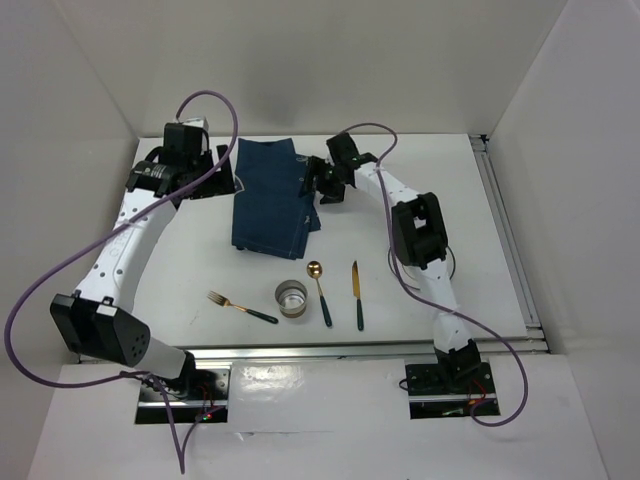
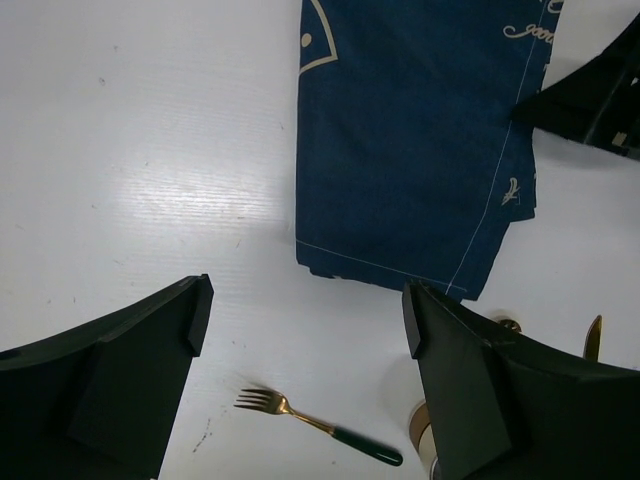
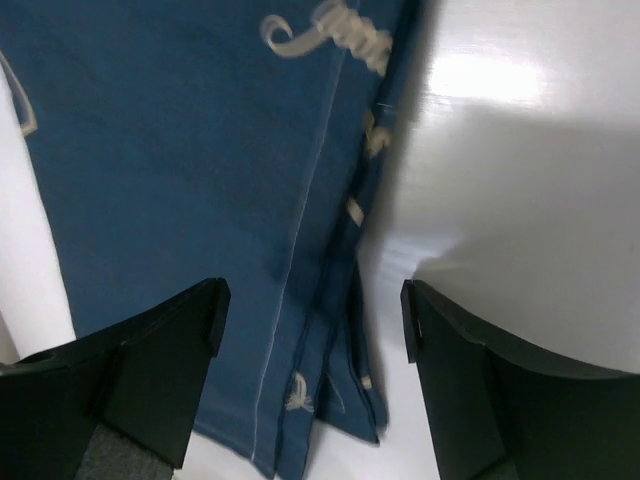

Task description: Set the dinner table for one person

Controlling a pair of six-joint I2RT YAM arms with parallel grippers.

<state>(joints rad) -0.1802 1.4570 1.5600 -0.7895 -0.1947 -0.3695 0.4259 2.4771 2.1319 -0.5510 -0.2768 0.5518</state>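
Observation:
A folded dark blue cloth placemat point(image 1: 268, 198) lies on the white dinner table point(image 1: 420, 180) toward the back. My left gripper point(image 1: 222, 177) is open and empty just left of the placemat's left edge; the cloth point(image 2: 420, 140) fills the upper right of the left wrist view. My right gripper point(image 1: 312, 186) is open over the placemat's right edge, its fingers astride the layered cloth edges point(image 3: 340, 300). Near the front lie a gold fork point(image 1: 240, 306) with a dark handle, a gold spoon point(image 1: 320, 292) and a gold knife point(image 1: 357, 294).
A small metal cup point(image 1: 291, 298) stands between fork and spoon. The fork point(image 2: 320, 428) also shows in the left wrist view. A metal rail point(image 1: 510, 240) runs along the table's right edge, another along the front. White walls enclose the table.

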